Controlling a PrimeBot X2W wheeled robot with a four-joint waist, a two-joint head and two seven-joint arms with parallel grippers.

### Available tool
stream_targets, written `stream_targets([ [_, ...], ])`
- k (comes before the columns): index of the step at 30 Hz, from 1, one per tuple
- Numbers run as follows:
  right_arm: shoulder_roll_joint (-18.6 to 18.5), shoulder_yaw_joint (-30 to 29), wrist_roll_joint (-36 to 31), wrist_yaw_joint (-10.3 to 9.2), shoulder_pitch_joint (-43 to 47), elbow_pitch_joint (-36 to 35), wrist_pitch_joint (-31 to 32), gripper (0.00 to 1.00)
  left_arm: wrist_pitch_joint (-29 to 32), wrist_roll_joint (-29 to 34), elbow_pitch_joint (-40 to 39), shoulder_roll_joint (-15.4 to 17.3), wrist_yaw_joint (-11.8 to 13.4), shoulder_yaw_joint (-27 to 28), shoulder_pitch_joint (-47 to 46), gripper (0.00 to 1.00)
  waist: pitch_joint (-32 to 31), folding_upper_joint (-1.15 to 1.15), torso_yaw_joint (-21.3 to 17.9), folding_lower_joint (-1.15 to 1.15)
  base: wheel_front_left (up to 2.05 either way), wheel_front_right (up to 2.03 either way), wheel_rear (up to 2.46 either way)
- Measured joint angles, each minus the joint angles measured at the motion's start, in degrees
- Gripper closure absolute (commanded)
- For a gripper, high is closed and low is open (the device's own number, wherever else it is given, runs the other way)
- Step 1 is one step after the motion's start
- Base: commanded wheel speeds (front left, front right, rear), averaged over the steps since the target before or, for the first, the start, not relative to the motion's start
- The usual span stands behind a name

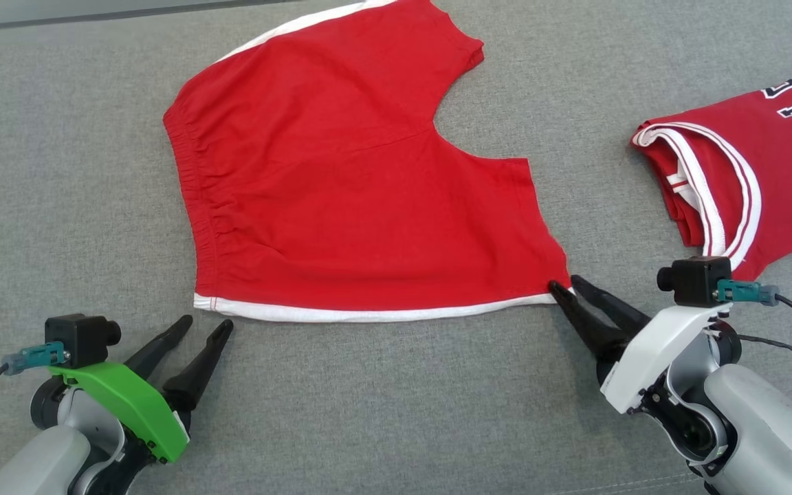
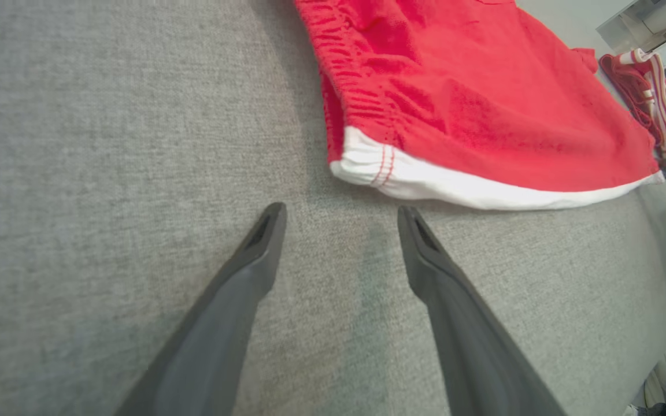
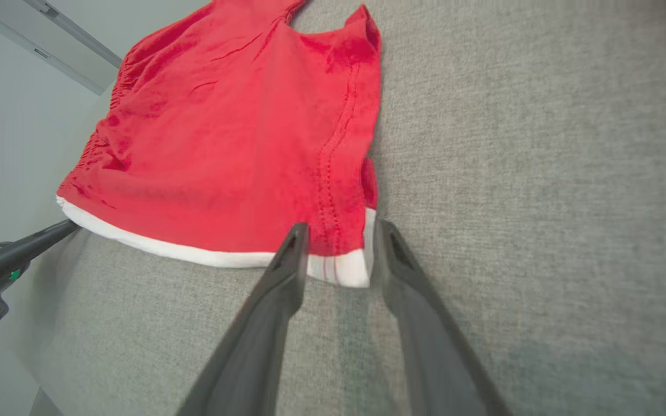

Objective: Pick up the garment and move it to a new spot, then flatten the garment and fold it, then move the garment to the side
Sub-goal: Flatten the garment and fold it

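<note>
The garment [image 1: 341, 192], a pair of red shorts with white side stripes, lies spread flat on the grey fabric surface [image 1: 396, 399], waistband to the left and leg openings to the right. My left gripper [image 1: 207, 322] is open just short of the near left corner, touching nothing; in the left wrist view the shorts [image 2: 483, 115] lie beyond its tips [image 2: 341, 209]. My right gripper [image 1: 564, 282] stands at the near right corner, jaws slightly apart. In the right wrist view the white-trimmed corner of the shorts [image 3: 240, 156] lies between the gripper's [image 3: 341, 226] fingers, resting on the surface.
A folded red jersey [image 1: 746, 172] with white trim and dark lettering lies at the right, close to my right wrist. Grey surface stretches wide to the left and in front of the shorts. A wall edge runs along the far left.
</note>
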Motion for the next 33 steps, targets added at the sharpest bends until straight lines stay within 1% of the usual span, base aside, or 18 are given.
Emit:
stream_targets([
  [1, 0.0, 0.1, -0.4, -0.04, 0.0, 0.2, -0.2, 0.00, 0.0, 0.1, 0.0, 0.0, 0.0, 0.0, 0.1, 0.00, -0.2, 0.00, 0.0, 0.00, 0.00, 0.00, 0.00],
  [3, -0.3, 0.2, -1.9, -0.91, -0.1, 0.4, -1.3, 0.00, -0.1, 0.1, 0.1, 0.3, 0.0, 0.1, 0.4, 0.00, -0.7, 0.00, -0.1, 0.00, 0.00, 0.00, 0.00],
  [4, -0.6, 0.2, -2.8, -0.94, -0.2, 0.6, -1.9, 0.00, -0.5, 0.2, 0.2, 0.5, 0.0, 0.2, 0.7, 0.00, -1.0, 0.00, -0.1, 0.00, 0.00, 0.00, 0.00],
  [7, -2.0, 0.2, -6.3, -2.00, -0.7, 0.9, -4.2, 0.00, -2.2, 0.3, 1.0, 1.2, 0.1, 1.1, 1.8, 0.00, -2.0, 0.00, -0.2, 0.00, 0.00, 0.00, 0.00],
  [9, -2.8, -0.1, -8.0, -2.85, -0.6, 1.0, -5.9, 0.00, -3.9, 0.3, 1.5, 1.3, 0.9, 2.2, 2.8, 0.00, -2.8, 0.00, -0.3, 0.00, 0.00, 0.00, 0.00],
  [12, -3.0, -1.5, -8.7, -4.56, -0.5, 1.0, -9.2, 0.00, -6.7, 0.7, 1.5, 1.2, 2.4, 3.9, 3.7, 0.00, -4.3, 0.00, -0.3, 0.00, 0.00, 0.00, 0.00],
  [14, -2.9, -3.3, -9.2, -5.94, 0.2, 0.8, -11.9, 0.00, -7.4, 3.3, 1.5, 1.5, 3.2, 4.1, 3.7, 0.00, -5.3, 0.00, -0.2, 0.00, 0.00, 0.00, 0.00],
  [16, -3.0, -4.5, -9.9, -7.21, 1.4, 0.7, -14.5, 0.00, -7.7, 4.4, 1.5, 1.3, 3.9, 4.3, 3.9, 0.00, -6.5, 0.00, -0.1, 0.00, 0.00, 0.00, 0.00],
  [19, -3.0, -6.2, -12.0, -8.51, 3.0, 0.7, -15.5, 0.00, -8.1, 6.6, 1.1, 1.1, 5.2, 4.9, 4.5, 0.00, -8.2, 0.00, 0.1, 0.00, 0.00, 0.00, 0.00],
  [21, -3.3, -6.6, -15.1, -8.98, 3.8, 0.9, -15.5, 0.00, -8.1, 8.1, 0.5, 0.9, 5.6, 5.5, 5.1, 0.00, -9.4, 0.00, 0.3, 0.00, 0.00, 0.00, 0.00],
  [25, -1.6, -9.6, -17.0, -9.49, 6.3, 0.7, -15.5, 0.00, -8.1, 10.3, -0.7, 0.1, 7.5, 7.4, 6.9, 0.00, -11.7, 0.00, 0.5, 0.00, 0.00, 0.00, 0.00],
  [28, 0.2, -12.9, -19.5, -9.50, 8.3, -1.2, -15.4, 0.00, -8.1, 13.0, -3.3, -1.3, 9.7, 12.7, 7.7, 0.00, -13.4, 0.00, 0.7, 0.00, 0.00, 0.00, 0.00],
  [29, 0.5, -13.9, -21.3, -9.50, 8.6, -2.2, -15.3, 0.00, -8.1, 14.2, -4.2, -1.8, 10.3, 14.5, 7.7, 0.00, -13.9, 0.00, 0.8, 0.00, 0.00, 0.00, 0.00],
  [30, 1.3, -15.7, -23.6, -9.49, 9.1, -3.9, -15.3, 0.00, -8.1, 15.8, -5.2, -2.5, 11.4, 16.9, 8.6, 0.00, -15.0, 0.00, 0.9, 0.00, 0.00, 0.00, 0.00],
  [33, 2.5, -17.4, -25.7, -9.49, 11.6, -4.6, -15.3, 0.00, -8.1, 18.0, -6.0, -3.6, 11.9, 18.3, 12.5, 0.00, -16.5, 0.00, 1.1, 0.00, 0.00, 0.00, 0.00],
])
